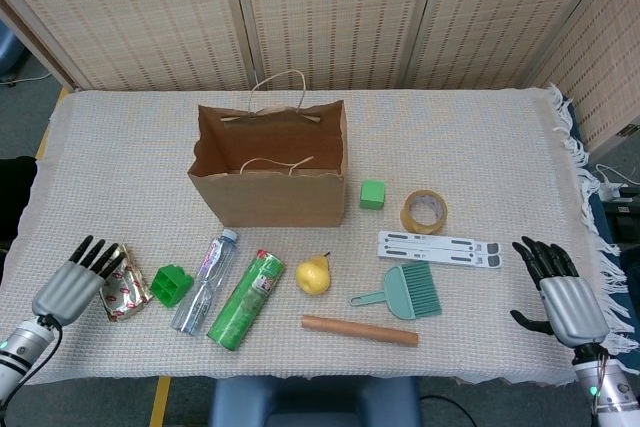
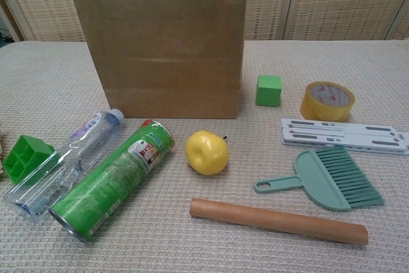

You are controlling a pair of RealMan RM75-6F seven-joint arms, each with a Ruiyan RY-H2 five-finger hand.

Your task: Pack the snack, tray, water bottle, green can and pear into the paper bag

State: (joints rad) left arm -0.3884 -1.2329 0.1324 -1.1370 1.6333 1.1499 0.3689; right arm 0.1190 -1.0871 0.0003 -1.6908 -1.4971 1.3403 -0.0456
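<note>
Nothing here reads clearly to me — the green can [image 2: 112,183] carries a red-and-white label patch, the water bottle [image 2: 61,165] a bluish label, the tape roll [image 2: 327,100] red marks — all too blurred to make out.

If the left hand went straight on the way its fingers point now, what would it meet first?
Most likely the snack: the left hand lies open with its fingers aimed up and to the right, their tips right at the foil pack's edge. The green tray lies just beyond. Height above the table is unclear.
</note>
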